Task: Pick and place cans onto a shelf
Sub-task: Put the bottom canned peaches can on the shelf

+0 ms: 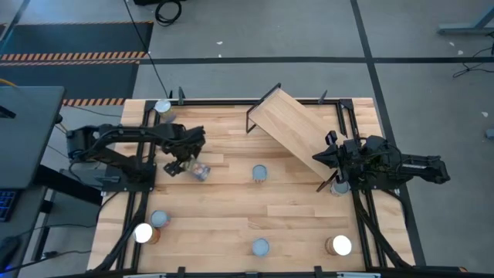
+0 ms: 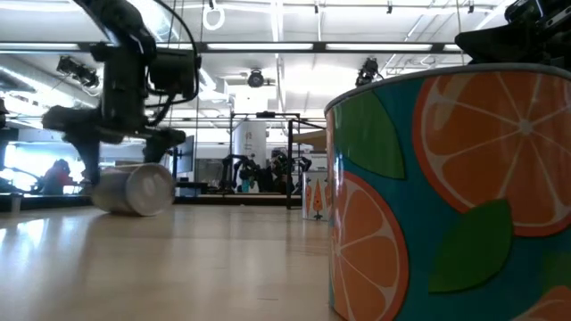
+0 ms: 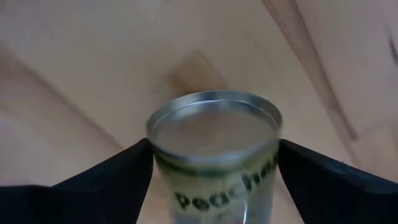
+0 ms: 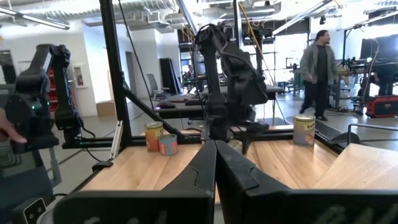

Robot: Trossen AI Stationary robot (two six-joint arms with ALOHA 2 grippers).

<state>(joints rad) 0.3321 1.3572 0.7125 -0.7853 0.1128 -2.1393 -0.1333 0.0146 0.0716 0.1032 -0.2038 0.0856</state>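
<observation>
A can [image 3: 214,134] is held tilted over the wooden table in my left gripper, silver end toward the left wrist camera; it shows also in the high view [image 1: 199,171] and the low view [image 2: 134,189]. My left gripper [image 1: 185,161] points down over it, one finger on each side of it. My right gripper [image 4: 216,168] is shut and empty, held level above the table's right side [image 1: 318,159]. The shelf [image 1: 297,131], a light wood plank on a black wire frame, stands slanted at the far middle. Several other cans stand upright, among them one at mid-table [image 1: 260,174]. My left gripper moves the held can along, its fingers [image 3: 118,180] against the can's round sides [image 3: 163,177] near the silver end. The can moves with the gripper.
Upright cans stand at the far left [image 1: 163,108], near left [image 1: 160,220], near middle [image 1: 261,247], near right [image 1: 340,245] and under my right arm [image 1: 338,185]. An orange-patterned can [image 2: 446,196] fills the low view's right. A person [image 4: 318,65] stands beyond the table.
</observation>
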